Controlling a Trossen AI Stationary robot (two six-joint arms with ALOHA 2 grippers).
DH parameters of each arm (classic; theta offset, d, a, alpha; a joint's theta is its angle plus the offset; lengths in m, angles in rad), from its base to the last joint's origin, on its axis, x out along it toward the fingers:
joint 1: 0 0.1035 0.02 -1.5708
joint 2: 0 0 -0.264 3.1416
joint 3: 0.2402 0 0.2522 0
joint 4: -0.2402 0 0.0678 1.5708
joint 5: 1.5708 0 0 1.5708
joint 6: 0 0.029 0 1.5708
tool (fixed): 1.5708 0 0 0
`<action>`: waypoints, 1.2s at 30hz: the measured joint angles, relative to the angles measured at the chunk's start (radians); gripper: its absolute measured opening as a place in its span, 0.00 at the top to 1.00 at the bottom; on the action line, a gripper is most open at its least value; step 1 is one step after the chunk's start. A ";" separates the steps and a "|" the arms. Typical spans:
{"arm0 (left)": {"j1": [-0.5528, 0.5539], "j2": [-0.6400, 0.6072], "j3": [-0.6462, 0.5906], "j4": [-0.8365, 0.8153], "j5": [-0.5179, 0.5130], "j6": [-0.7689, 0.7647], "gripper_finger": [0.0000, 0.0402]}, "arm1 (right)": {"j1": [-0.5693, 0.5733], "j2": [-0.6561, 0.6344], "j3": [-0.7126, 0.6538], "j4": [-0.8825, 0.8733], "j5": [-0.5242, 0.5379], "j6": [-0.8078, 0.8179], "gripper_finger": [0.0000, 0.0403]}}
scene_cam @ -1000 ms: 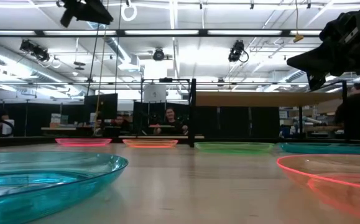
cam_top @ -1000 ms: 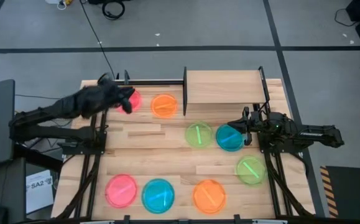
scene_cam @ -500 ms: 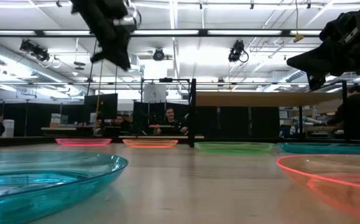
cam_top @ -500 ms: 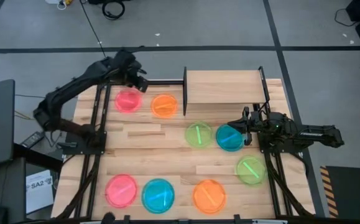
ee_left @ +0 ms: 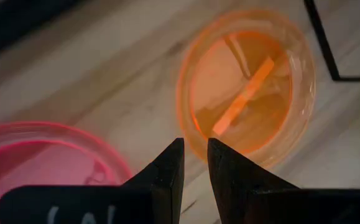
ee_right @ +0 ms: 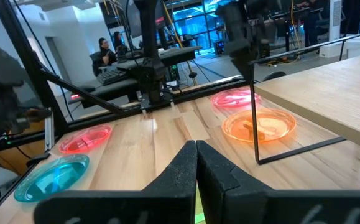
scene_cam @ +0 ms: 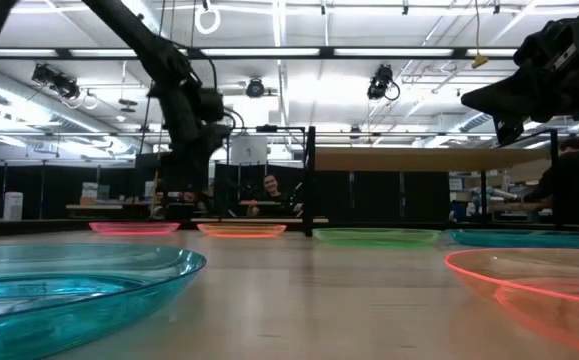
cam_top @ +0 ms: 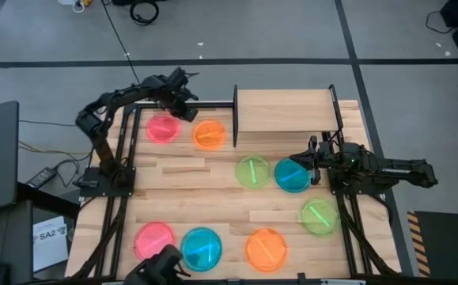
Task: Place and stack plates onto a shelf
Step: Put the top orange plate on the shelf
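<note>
Several translucent plates lie flat on the wooden table. A pink plate (cam_top: 163,127) and an orange plate (cam_top: 209,134) lie at the far left. A green plate (cam_top: 252,172) and a blue plate (cam_top: 293,175) lie mid-table. The shelf (cam_top: 284,111), a light-wood board on black posts, stands bare at the far right. My left gripper (cam_top: 183,103) hangs above the table between the pink plate (ee_left: 36,162) and the orange plate (ee_left: 248,93). It points steeply down, its fingertips (ee_left: 195,149) a narrow gap apart with nothing between them. My right gripper (cam_top: 312,162) waits shut beside the blue plate.
Along the near edge lie a pink plate (cam_top: 154,241), a blue plate (cam_top: 202,248) and an orange plate (cam_top: 266,248), with a green plate (cam_top: 319,215) near the right arm. A black frame bar (cam_top: 235,115) stands between the orange plate and the shelf. People sit in the room beyond the table.
My left gripper has swung from the far left corner toward the table's right and come down over the far pink and orange plates. It has tipped from near level to pointing steeply down. No plate has moved.
</note>
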 joint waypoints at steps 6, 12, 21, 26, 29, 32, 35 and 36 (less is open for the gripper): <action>0.000 0.082 0.000 0.004 0.012 0.002 0.78 | 0.000 0.000 0.000 0.000 0.000 0.000 0.97; 0.001 0.120 0.000 0.028 0.013 0.001 0.67 | 0.000 0.000 0.000 0.000 0.000 0.000 0.97; -0.002 0.141 0.000 0.060 0.007 -0.051 0.63 | 0.000 0.000 0.000 0.000 0.000 0.000 0.97; -0.002 0.148 0.000 0.083 0.012 -0.053 0.63 | 0.000 0.000 0.000 0.000 0.000 0.000 0.97; -0.002 0.168 0.000 0.082 0.011 -0.074 0.63 | 0.000 0.000 0.000 0.000 0.000 0.000 0.97; -0.005 0.198 0.000 0.083 0.025 -0.079 0.63 | 0.000 0.000 0.000 0.000 0.000 0.000 0.97; -0.013 0.213 0.002 0.085 0.033 -0.078 0.63 | 0.000 0.000 0.000 -0.001 0.000 0.000 0.97; -0.013 0.214 0.003 0.085 0.032 -0.078 0.63 | 0.000 0.000 0.000 -0.001 0.000 0.000 0.97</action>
